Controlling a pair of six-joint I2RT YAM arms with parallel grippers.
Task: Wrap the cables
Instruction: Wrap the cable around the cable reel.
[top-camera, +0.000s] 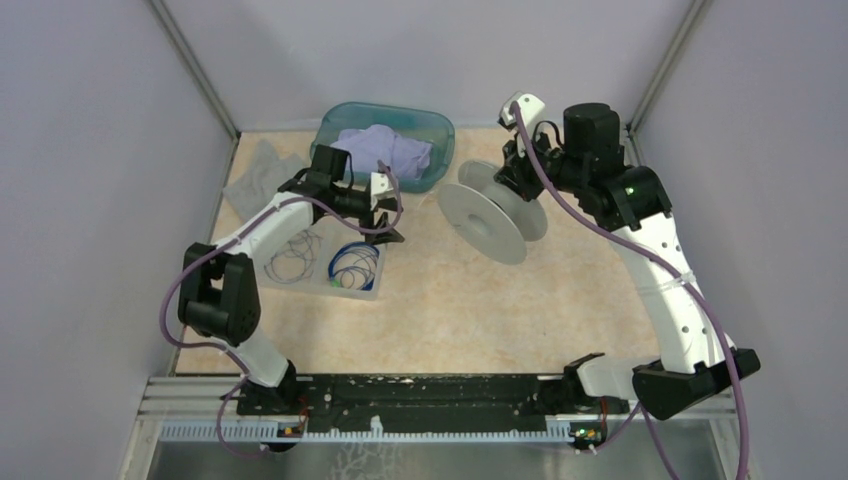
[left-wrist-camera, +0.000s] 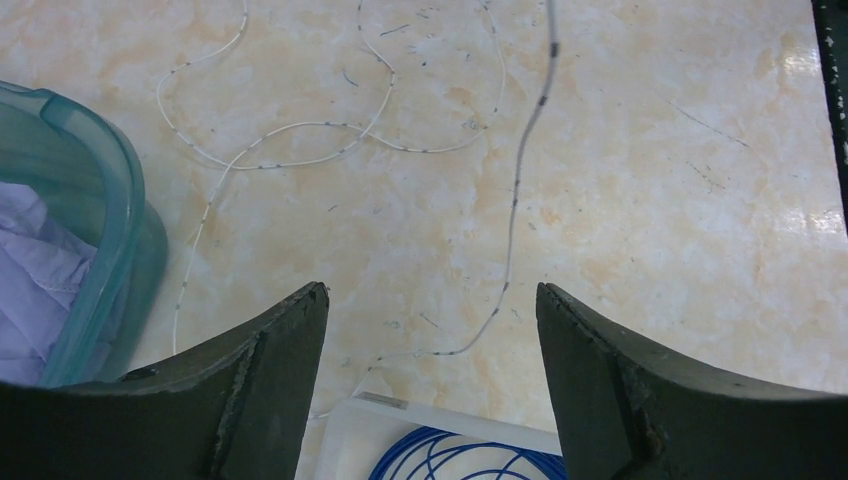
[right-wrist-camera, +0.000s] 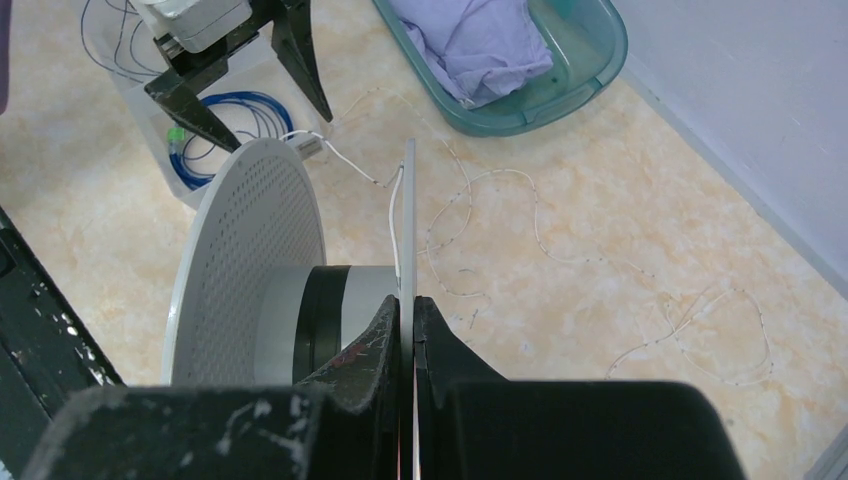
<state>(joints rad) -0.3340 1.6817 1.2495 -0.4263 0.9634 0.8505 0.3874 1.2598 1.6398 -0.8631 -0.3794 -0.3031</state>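
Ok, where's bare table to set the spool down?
The near middle of the table, between the clear tray, the spool and the black rail. Crowded at the back: white cable loops by the teal bin.

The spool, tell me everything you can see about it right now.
The spool is pale grey, plastic-looking: two round discs, one dotted with small holes, joined by a grey core with a black band. It is held on edge, tilted. The right gripper is shut on one disc's rim; the white cable touches that disc.
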